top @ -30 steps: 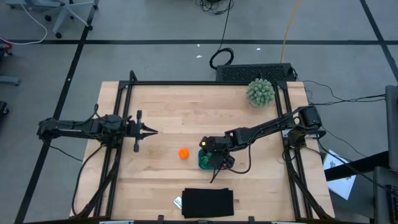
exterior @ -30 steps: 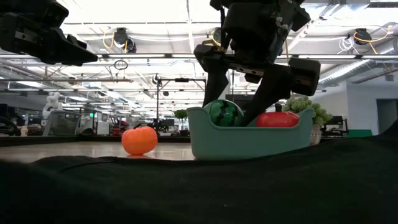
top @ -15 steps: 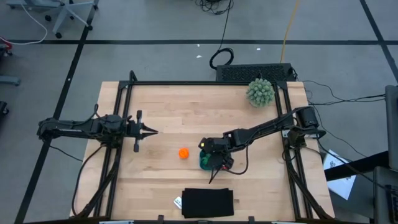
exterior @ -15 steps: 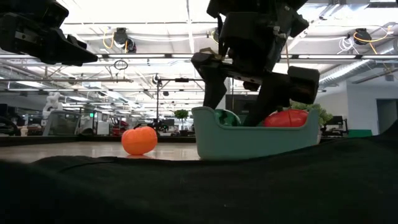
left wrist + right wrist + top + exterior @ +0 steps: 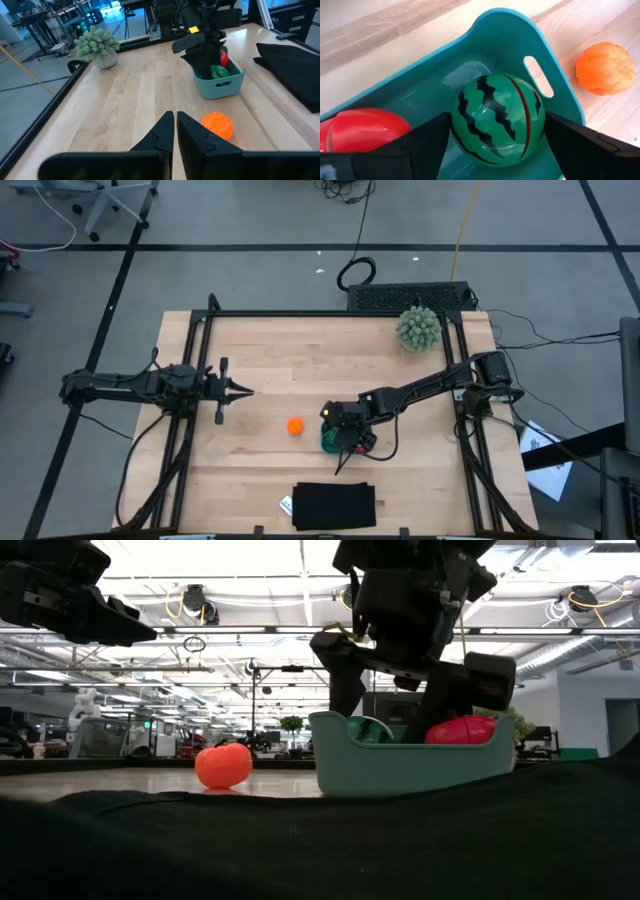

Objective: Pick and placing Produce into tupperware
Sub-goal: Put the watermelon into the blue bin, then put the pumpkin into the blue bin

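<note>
Two pieces are in: the right end effector [image 5: 495, 145], fingers spread, straddles the striped round green toy watermelon [image 5: 497, 117] beside the red plastic tomato [image 5: 362, 130] inside the shallow teal plastic tupperware [image 5: 329, 442] near the tabletop's [image 5: 280, 360] middle, while the bumpy orange toy ball [image 5: 295, 426] waits just outside, and the left end effector [image 5: 243, 391], closed, idles near the left edge.

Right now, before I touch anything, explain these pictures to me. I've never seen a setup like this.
This is a wooden table with two dark robot arms. One picture looks straight down, one sits at table height, and one camera rides on each wrist.

The right gripper reaches into a teal tupperware, its fingers on either side of a striped toy watermelon. A red tomato already lies in the container. An orange ball sits on the table beside it.

The left gripper waits at the table's left, fingers shut, holding nothing. Also there: a spiky green potted plant in the far corner and a black flat rectangle at the near edge.
</note>
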### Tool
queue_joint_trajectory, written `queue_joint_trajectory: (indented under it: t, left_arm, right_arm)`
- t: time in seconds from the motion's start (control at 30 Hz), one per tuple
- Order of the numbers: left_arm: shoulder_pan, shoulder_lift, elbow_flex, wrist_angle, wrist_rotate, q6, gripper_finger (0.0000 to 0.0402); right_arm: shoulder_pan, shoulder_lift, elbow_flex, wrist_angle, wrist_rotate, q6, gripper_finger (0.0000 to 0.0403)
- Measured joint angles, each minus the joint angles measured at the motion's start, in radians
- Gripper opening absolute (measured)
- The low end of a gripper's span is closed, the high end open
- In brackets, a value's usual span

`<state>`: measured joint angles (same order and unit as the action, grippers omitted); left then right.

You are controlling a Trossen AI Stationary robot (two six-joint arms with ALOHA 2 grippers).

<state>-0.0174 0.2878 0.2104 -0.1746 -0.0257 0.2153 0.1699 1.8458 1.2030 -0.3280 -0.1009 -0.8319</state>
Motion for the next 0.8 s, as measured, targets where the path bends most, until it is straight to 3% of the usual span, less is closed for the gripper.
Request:
queue_joint_trajectory:
  t: [0.53,0.67,0.8]
  left_arm:
    - [0.0,0.0,0.0,-0.003,0.0,0.0,0.0026]
    - [0.0,0.0,0.0,-0.003,0.0,-0.001,0.0026]
    - [0.0,0.0,0.0,-0.005,0.0,-0.001,0.0026]
  right_arm:
    - [0.015,-0.055,0.05,-0.051,0.053,0.046,0.0311]
    - [0.016,-0.091,0.067,-0.051,0.107,0.077,0.031]
    - [0.015,-0.129,0.067,-0.062,0.127,0.087,0.0286]
